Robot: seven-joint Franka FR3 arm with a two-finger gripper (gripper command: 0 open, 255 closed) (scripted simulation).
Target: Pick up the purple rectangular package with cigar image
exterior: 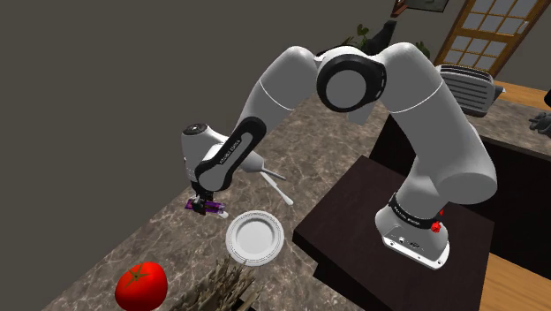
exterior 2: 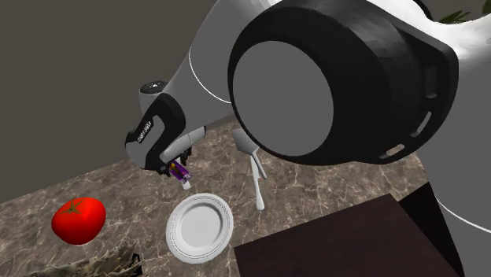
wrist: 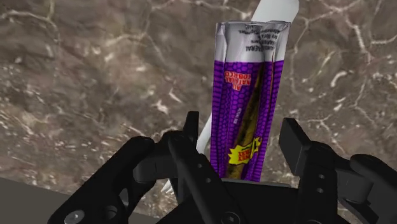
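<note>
My arm (exterior: 424,106) is glossy white, built of thick rounded links with dark bands at the joints and a big round black cap (exterior: 353,84) on one. Small white lettering (exterior: 225,152) crosses the dark forearm band. A red button (exterior: 435,226) marks my base. My hand (wrist: 242,137) is all black, with blocky fingers (wrist: 299,149).

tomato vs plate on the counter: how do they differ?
Colour: the tomato is red, the plate plain white. Shape: the tomato is round and bulky, the plate flat and shallow. Place: the plate lies close to the gripper, the tomato farther off. Both rest on the marbled counter.
</note>
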